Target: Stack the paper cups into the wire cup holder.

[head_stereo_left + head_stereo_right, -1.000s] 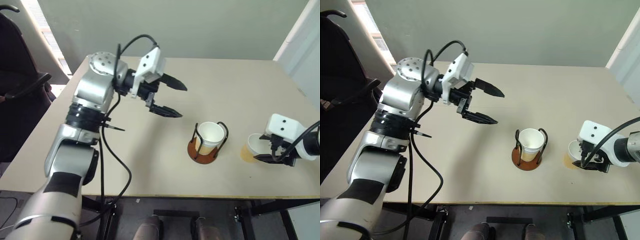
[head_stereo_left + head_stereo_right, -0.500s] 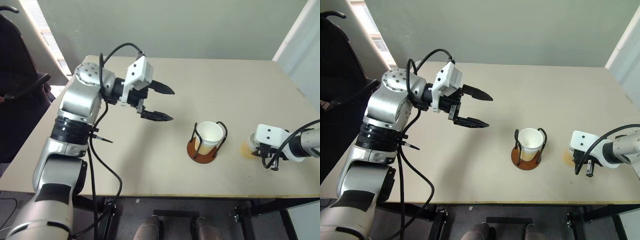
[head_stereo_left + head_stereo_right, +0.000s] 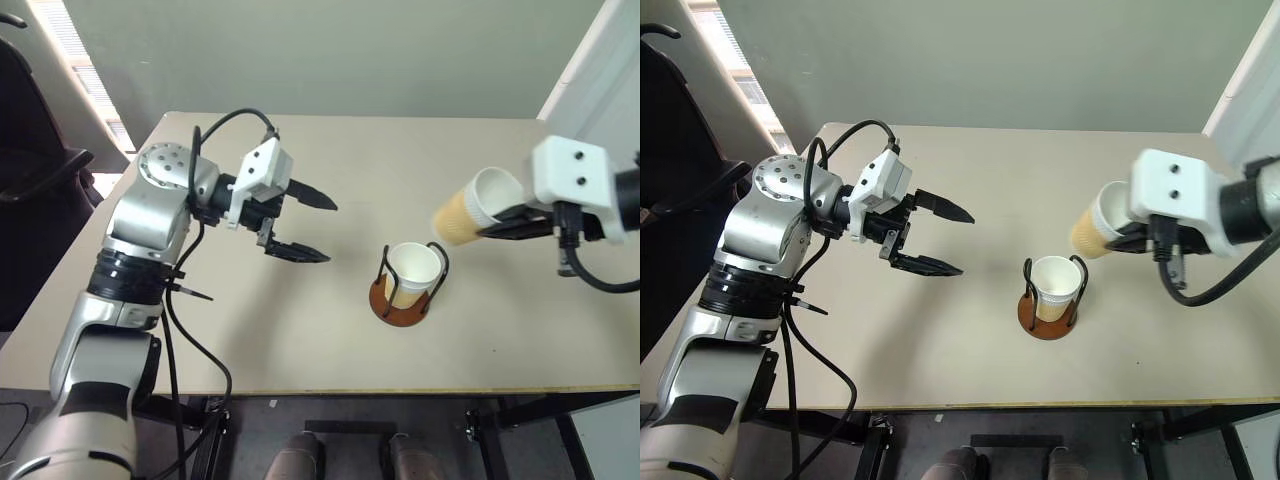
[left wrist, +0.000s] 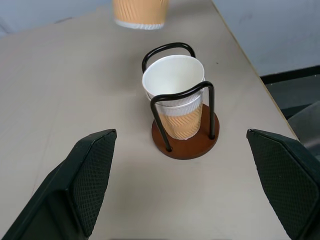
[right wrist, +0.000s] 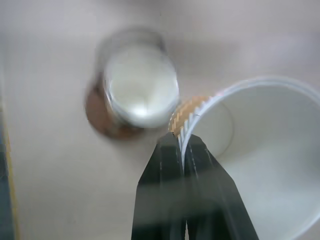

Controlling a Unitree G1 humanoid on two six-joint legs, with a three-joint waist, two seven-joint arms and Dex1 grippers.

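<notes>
One paper cup (image 3: 468, 212) hangs tilted, pinched by its rim in the right gripper (image 3: 497, 226), at two o'clock above the wire cup holder (image 3: 403, 283) with nested cups (image 3: 412, 273); left gripper (image 3: 310, 226) gapes empty at nine o'clock.

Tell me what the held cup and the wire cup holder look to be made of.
Held cup: paper by the look, tan ribbed outer wall, white smooth inside and rolled rim. Wire cup holder: thin black wire loops, likely coated metal, on a reddish-brown matte disc that could be wood or plastic.
</notes>
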